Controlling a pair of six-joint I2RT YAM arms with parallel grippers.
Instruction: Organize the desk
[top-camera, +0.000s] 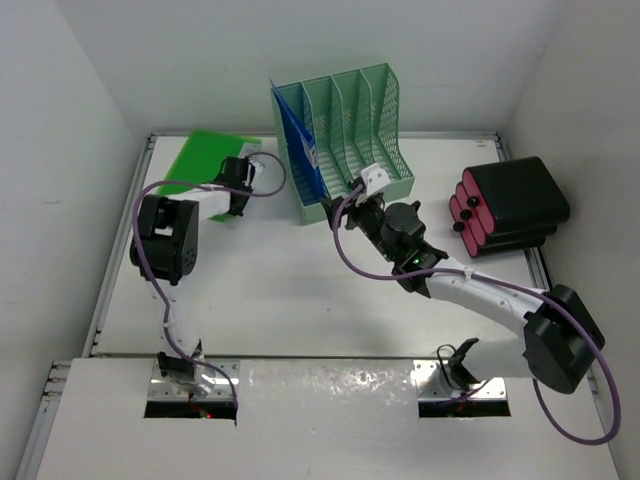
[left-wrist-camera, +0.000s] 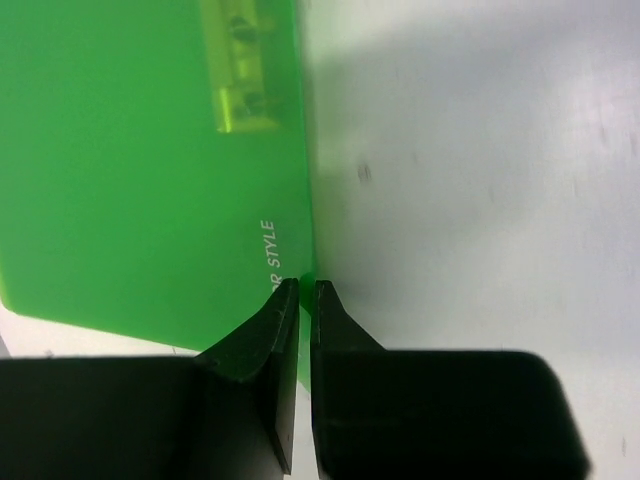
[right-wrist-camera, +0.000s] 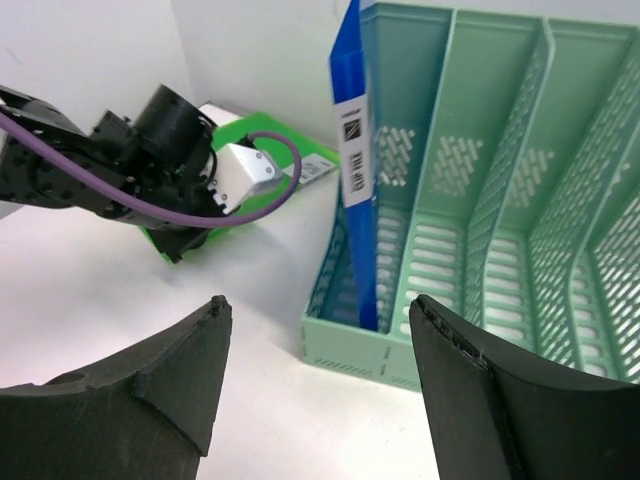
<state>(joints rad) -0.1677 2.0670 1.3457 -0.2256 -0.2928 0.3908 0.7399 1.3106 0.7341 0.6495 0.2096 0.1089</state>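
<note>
While the desk (top-camera: 300, 300) is sitting spread out under both arms, everything's really coming down to its far-left corner. A green folder (top-camera: 205, 158) is lying flat there, long side running away from the arm bases toward the back wall. The left gripper (left-wrist-camera: 305, 288) is sitting right on that folder's right-hand edge at the near corner. Its jaws are squeezed down to a sliver with the green edge running into the gap, so I'm reading it as pinching the folder rather than just hovering. Going right, a blue folder (top-camera: 298, 150) is standing upright in the leftmost slot of the mint rack (top-camera: 370, 120). The right gripper (right-wrist-camera: 315, 370) is hanging wide open just in front of the rack, holding nothing. Way over right, a black case (top-camera: 515, 195) with red drawers (top-camera: 465, 210) is sitting well apart. I'm guessing the left arm, being far nearer, is the one taking the green folder rightward to the rack.
</note>
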